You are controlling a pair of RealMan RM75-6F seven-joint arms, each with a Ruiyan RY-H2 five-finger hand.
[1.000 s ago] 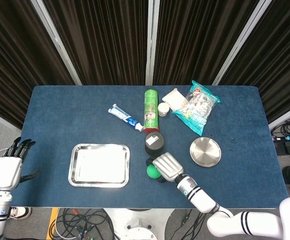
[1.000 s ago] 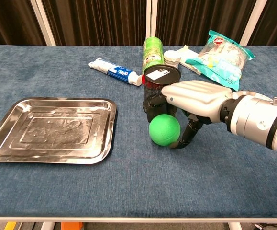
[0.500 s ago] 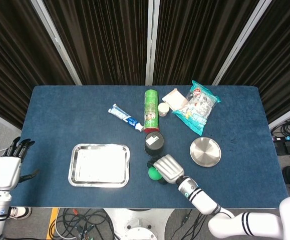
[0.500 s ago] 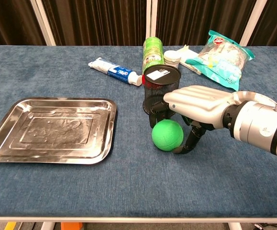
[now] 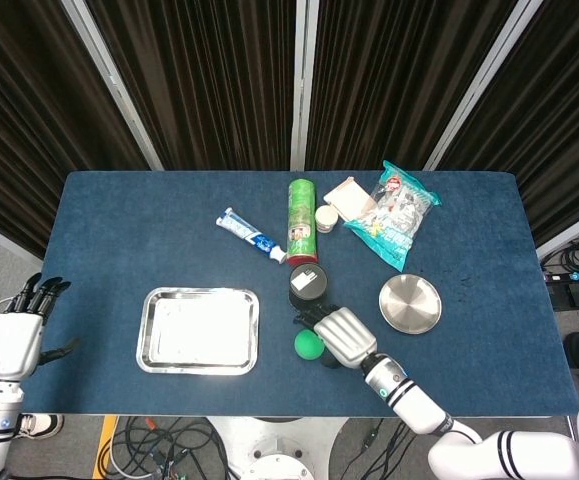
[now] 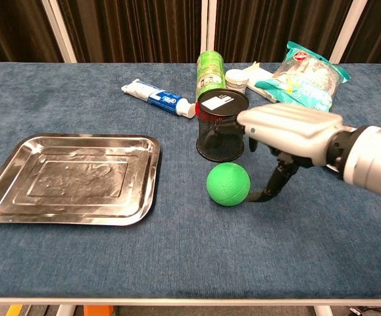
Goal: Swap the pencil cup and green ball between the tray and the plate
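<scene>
My right hand (image 6: 289,128) covers the rt side of the pencil cup (image 6: 220,135); forearm cut off at chest view's rt edge. Plate (image 5: 410,303) hidden behind that hand in chest view. My left hand (image 5: 14,335) shows in head view only, arm cut by btm-left edge. Toothpaste (image 6: 157,97) print too small to read.

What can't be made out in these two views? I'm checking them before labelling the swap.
- Round silver plate: absent from the chest view, apparently behind the right hand and its forearm.
- Left hand: head view only, off the table at the frame's edge; the chest view misses it.
- Inside of the black mesh pencil cup: covered by its top in both views.
- Whether the right thumb touches the green ball: too close to tell.
</scene>
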